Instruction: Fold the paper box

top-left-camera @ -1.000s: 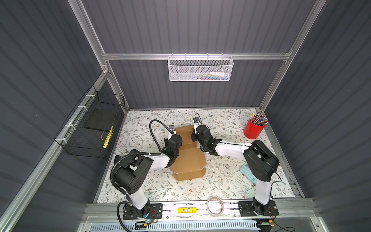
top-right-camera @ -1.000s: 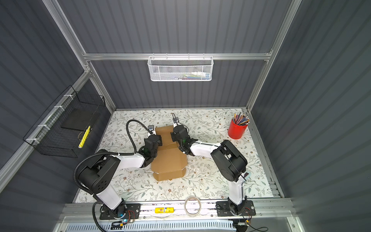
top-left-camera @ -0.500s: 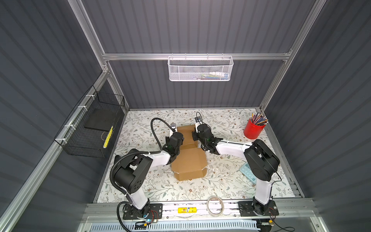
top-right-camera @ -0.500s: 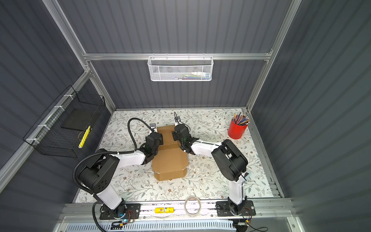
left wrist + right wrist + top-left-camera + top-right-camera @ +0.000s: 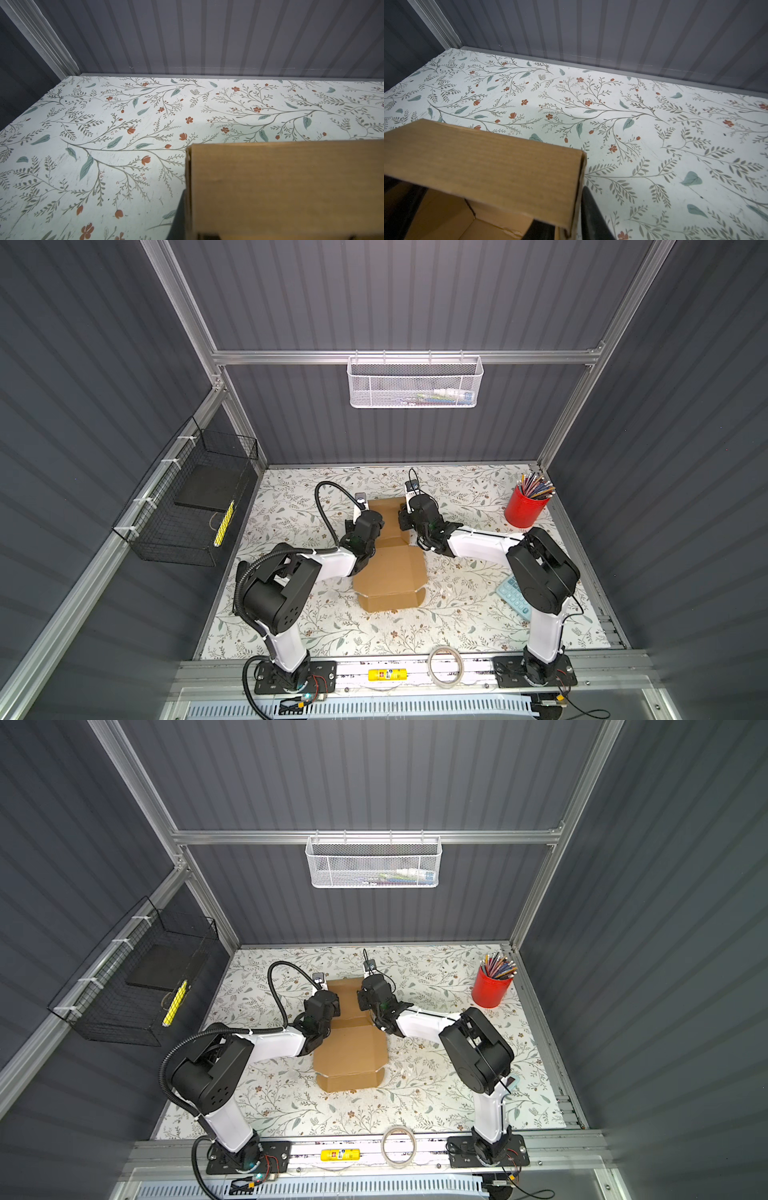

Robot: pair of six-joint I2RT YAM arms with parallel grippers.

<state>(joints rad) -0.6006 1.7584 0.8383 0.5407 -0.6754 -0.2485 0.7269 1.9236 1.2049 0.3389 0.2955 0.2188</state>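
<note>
The paper box [image 5: 390, 572] lies in the middle of the bench [image 5: 457, 614], partly formed. In both top views its near half is a flat lid panel with a front flap at the edge towards the arm bases. Its far half sits between the two arms, where a panel stands raised. The step in hand looks like setting up the walls of the tray at that far end. The left gripper [image 5: 368, 522] is at the left side of the far half with its fingers closed tight. They are out of sight in the left wrist view, so whether they pinch cardboard cannot be told; that view shows only an upright brown panel [image 5: 286, 187] close by. The right gripper [image 5: 409, 518] is at the opposite side. In the right wrist view one of its fingers [image 5: 593, 214] is just outside the corner of the raised panel [image 5: 488, 158] and a dark shape sits inside the hollow, so the fingers seem to straddle the wall. Whether they press on it cannot be told. The next move probably calls for keeping both sides upright together, rolling the raised panel over so that its tabs seat in the floor, and only then bringing the lid across.
</note>
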